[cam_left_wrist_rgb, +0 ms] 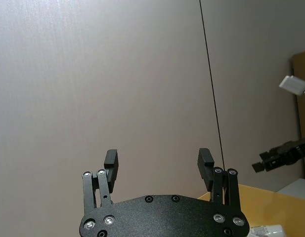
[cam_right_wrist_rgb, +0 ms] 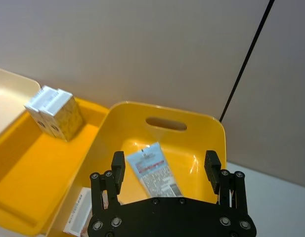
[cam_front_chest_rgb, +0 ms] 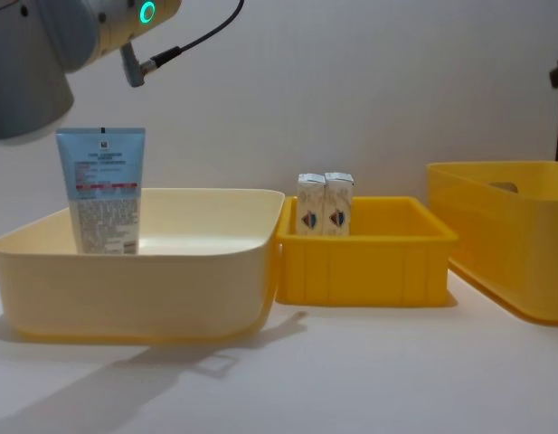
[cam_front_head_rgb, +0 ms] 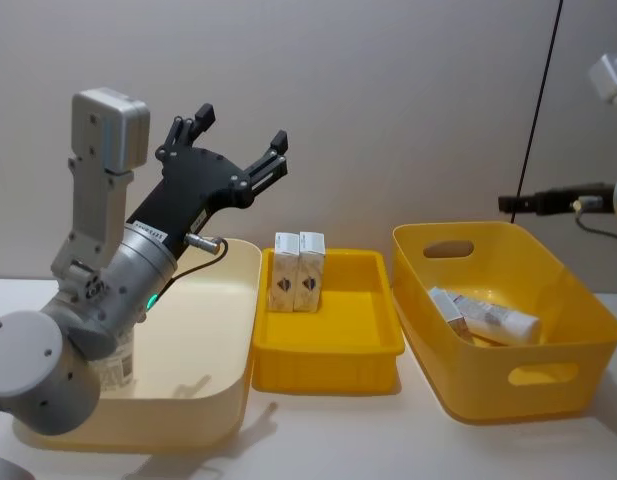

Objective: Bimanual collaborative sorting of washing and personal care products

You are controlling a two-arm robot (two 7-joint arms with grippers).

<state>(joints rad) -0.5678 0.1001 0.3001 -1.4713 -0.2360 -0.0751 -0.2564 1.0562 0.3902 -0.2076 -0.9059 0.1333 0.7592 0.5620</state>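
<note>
Light-blue tube (cam_front_chest_rgb: 101, 185) with white print and a red stripe; white cartons (cam_front_head_rgb: 298, 270) bearing a blue-and-red emblem. Cream bin (cam_front_chest_rgb: 152, 280), yellow tray (cam_front_head_rgb: 328, 352), yellow bin (cam_front_head_rgb: 488, 395). Left gripper (cam_left_wrist_rgb: 158, 158) and right gripper (cam_right_wrist_rgb: 165, 160) black, against a grey wall (cam_front_head_rgb: 388, 100) and white table (cam_front_chest_rgb: 351, 380).

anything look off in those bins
Nothing spilled or damaged. One mismatch: a blue tube stands upright in the cream bin, while another tube lies flat in the handled yellow bin. Two cartons stand neatly in the yellow tray. The left gripper, above the cream bin, and right gripper, above the handled yellow bin, are open.
</note>
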